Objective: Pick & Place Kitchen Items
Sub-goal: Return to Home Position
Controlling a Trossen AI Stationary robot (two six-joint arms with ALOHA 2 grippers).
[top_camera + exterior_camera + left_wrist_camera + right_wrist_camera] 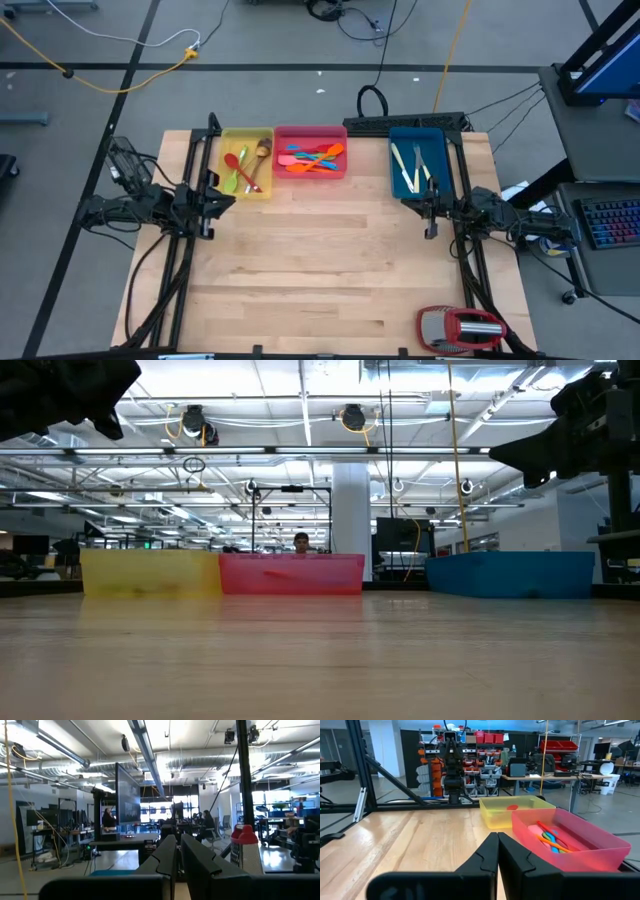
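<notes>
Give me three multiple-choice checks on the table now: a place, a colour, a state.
1. Where is the red-and-silver gadget? A in a tray; B on the table, outside every tray; C in a hand.
2. What holds the cream-handled knives? A yellow tray; B pink tray; C blue tray.
3. The left hand and right hand are: A both shut, empty; B both open; C holding spoons.
B: it lies alone on the wood. C: knives show in blue. A: wrist views show both closed, nothing held.
</notes>
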